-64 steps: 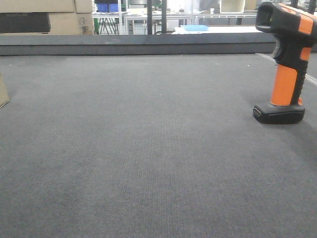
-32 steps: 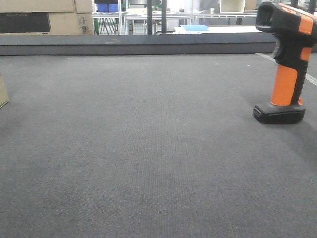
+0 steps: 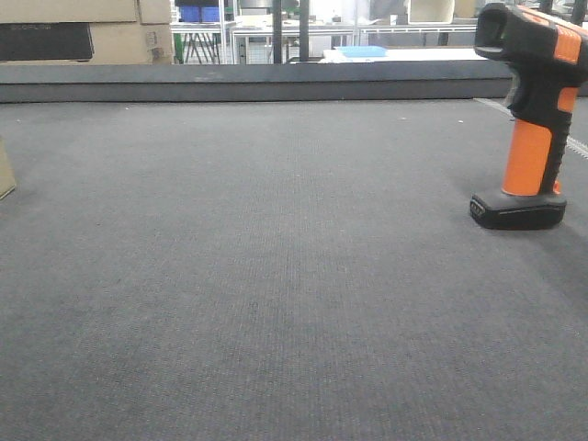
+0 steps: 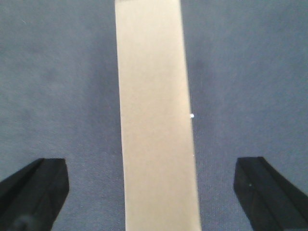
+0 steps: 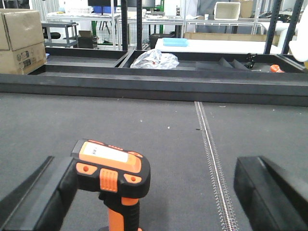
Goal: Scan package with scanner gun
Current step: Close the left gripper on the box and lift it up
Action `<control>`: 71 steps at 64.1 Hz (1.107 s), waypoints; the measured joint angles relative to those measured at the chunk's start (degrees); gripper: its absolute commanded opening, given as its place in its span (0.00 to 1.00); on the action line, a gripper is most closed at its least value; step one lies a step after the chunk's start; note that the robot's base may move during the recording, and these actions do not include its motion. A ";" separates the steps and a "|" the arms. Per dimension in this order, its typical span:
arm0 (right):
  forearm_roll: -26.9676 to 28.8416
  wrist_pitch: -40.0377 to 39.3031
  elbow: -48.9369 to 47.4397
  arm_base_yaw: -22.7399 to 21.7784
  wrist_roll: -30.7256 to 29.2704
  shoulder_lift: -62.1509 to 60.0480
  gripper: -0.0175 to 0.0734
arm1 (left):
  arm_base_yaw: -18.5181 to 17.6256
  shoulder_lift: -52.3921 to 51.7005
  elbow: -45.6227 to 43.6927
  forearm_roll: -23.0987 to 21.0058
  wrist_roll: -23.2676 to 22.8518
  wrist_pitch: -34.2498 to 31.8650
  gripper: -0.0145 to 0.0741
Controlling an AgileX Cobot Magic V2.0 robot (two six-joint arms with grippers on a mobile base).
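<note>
Warehouse or logistics workshop: stacked cardboard cartons (image 5: 21,41) at 10 o'clock, metal racks (image 5: 126,24) and blue bins (image 3: 200,13) at 12, dark felt belt-like bench (image 3: 276,276).

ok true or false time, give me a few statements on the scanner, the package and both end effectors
1. The scanner stands upright on its foot. True.
2. The left end effector is shut on the package. False: it is open, with its fingers apart from the package on either side.
3. The right end effector holds the scanner off the mat. False: it is open, and the scanner stands on the mat.
4. The scanner's head has an orange top. True.
</note>
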 measured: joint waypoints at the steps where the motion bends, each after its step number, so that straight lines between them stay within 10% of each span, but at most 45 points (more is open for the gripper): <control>1: 0.00 0.00 0.00 0.00 0.00 0.00 0.82 | 0.28 0.38 0.00 -0.33 0.28 0.00 0.84; 41: 0.00 0.32 0.00 0.00 0.00 0.10 0.82 | 1.77 10.07 1.82 -4.91 5.22 0.12 0.82; 48: 0.00 0.32 0.00 0.00 0.00 0.10 0.82 | 1.77 10.06 1.82 -4.56 5.22 0.12 0.68; 61: 0.00 0.32 0.00 0.00 0.00 0.10 0.82 | 1.77 10.06 1.82 -3.30 5.43 0.12 0.05; 71: 0.00 0.32 0.00 0.00 0.00 0.10 0.82 | 1.77 10.06 1.82 -4.10 5.43 0.12 0.04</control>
